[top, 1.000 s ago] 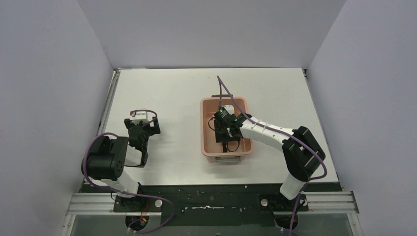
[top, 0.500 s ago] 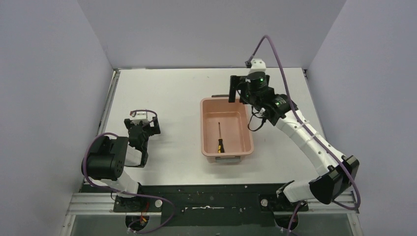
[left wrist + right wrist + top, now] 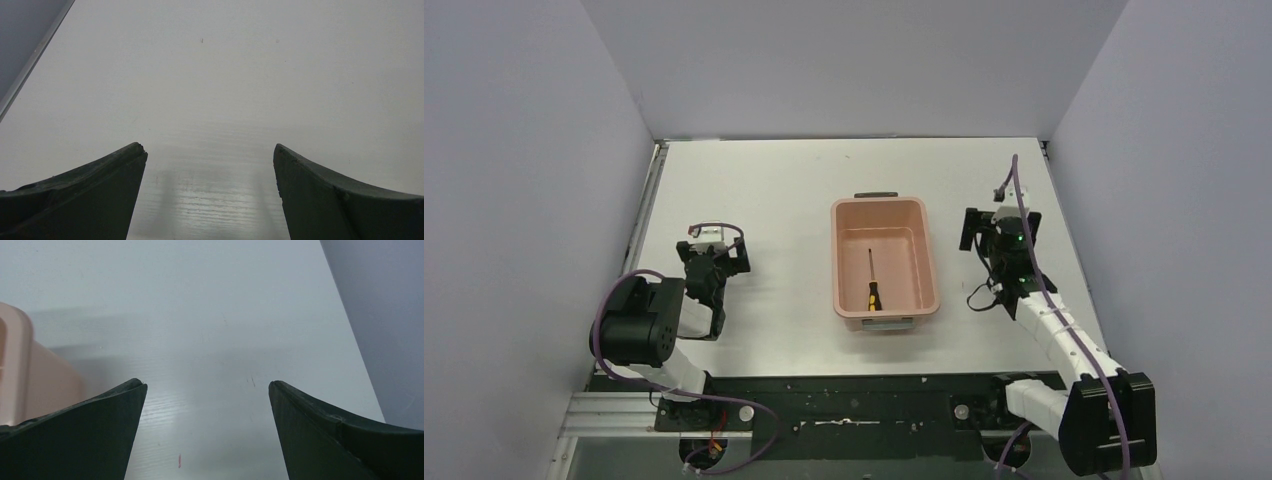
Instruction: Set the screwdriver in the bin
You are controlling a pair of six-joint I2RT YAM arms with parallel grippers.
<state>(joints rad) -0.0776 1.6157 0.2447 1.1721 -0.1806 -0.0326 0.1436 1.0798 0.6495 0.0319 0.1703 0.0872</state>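
The salmon-pink bin (image 3: 919,245) stands in the middle of the table, grey handles at its short ends. The screwdriver (image 3: 872,280) lies flat on the bin's floor, yellow-and-black handle toward me, dark shaft pointing away. My left gripper (image 3: 712,248) is open and empty, well left of the bin; its wrist view (image 3: 210,150) shows only bare table between the fingers. My right gripper (image 3: 996,228) is open and empty just right of the bin; in its wrist view (image 3: 206,385) the bin's outer wall (image 3: 30,370) shows at the left edge.
Grey walls enclose the table on the left, back and right. The table's right edge (image 3: 350,335) runs close to my right gripper. A metal rail (image 3: 30,60) borders the table's left edge.
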